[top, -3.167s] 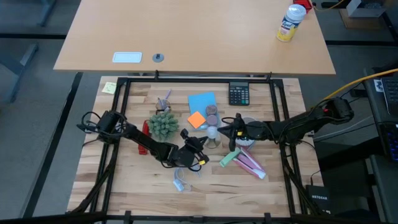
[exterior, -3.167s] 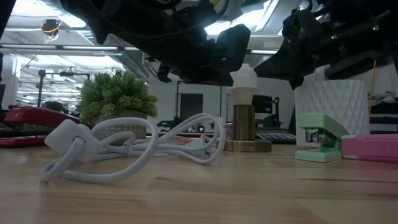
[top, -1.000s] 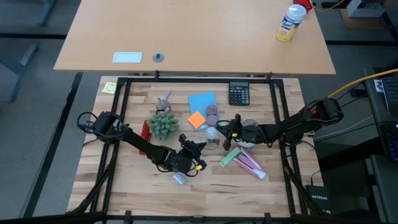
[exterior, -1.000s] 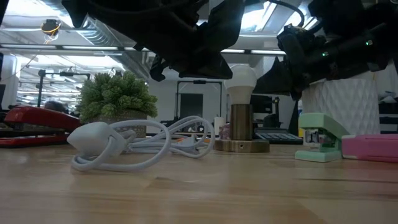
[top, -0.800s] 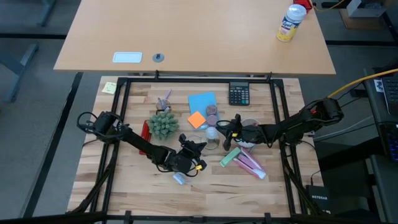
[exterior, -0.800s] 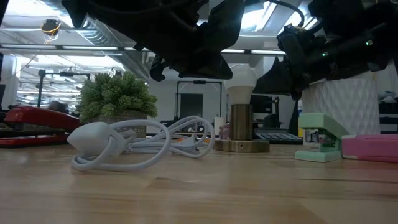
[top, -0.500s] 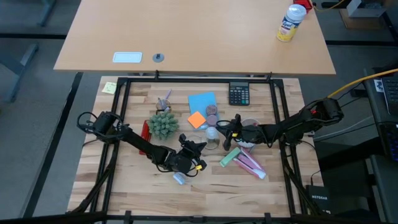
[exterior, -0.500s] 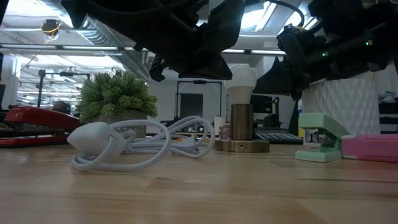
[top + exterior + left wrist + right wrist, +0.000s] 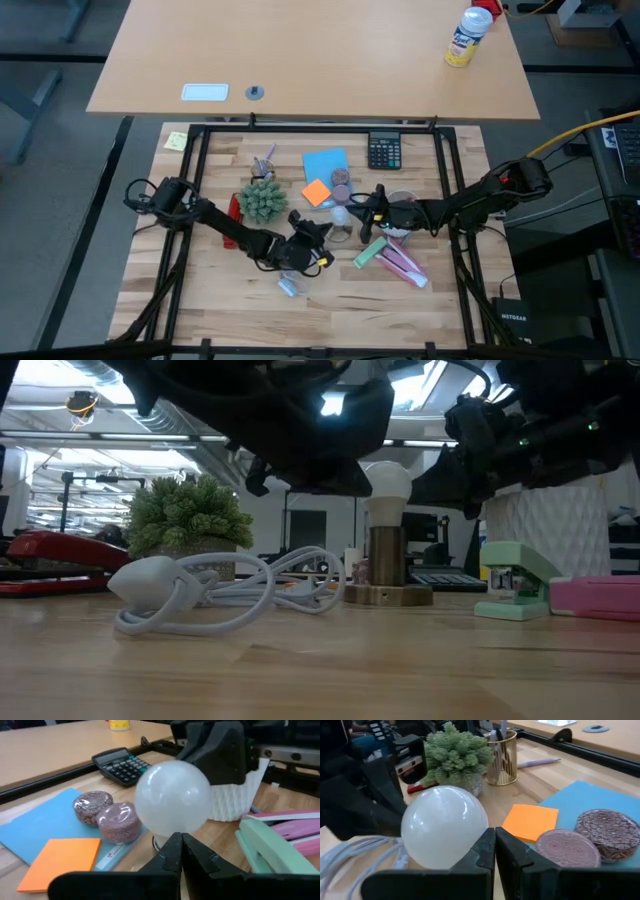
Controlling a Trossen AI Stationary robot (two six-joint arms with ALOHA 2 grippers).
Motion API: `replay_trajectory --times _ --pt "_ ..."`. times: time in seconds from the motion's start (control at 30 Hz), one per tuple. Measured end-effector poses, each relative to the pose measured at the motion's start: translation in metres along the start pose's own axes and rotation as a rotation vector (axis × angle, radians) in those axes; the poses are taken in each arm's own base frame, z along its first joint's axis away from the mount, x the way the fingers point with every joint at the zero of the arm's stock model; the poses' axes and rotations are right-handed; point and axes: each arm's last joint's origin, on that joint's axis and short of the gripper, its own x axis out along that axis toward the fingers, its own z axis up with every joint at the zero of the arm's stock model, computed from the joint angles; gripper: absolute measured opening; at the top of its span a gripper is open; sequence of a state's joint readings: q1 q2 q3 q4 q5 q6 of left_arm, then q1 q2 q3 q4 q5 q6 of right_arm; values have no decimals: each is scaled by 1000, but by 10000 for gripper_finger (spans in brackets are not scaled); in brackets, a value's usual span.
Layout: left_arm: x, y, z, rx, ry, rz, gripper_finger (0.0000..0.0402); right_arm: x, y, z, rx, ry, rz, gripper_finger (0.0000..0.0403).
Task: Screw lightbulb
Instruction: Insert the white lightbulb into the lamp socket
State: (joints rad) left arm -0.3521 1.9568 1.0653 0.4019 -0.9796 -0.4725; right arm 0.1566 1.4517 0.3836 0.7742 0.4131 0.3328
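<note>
The lightbulb [image 9: 388,481] stands upright, its base in a brass socket stand [image 9: 386,570] mid-table. My left end effector [image 9: 178,851] and right end effector [image 9: 494,848] flank the globe, each with fingers pressed together, gripping nothing. The bulb looks seated; I judge any remaining tightening small, though the threads are hidden.

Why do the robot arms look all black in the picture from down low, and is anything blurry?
In the low view, bright ceiling lights behind the arms leave them as dark shapes, while the lightbulb stays pale. In the left wrist view, the bulb is soft and out of focus. In the right wrist view, the bulb shows small shiny glare spots.
</note>
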Motion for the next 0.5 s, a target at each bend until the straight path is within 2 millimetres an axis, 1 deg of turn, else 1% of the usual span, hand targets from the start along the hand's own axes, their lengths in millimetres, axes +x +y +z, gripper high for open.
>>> replay_trajectory --times 0.2,0.4,0.5 --pt "8 4 1 -3 31 -32 1 0 0 0 0 0 2 17" --pt "8 5 0 12 33 -19 1 0 0 0 0 7 21 17" --pt "7 7 -3 -1 41 18 1 0 2 0 1 19 60 17"
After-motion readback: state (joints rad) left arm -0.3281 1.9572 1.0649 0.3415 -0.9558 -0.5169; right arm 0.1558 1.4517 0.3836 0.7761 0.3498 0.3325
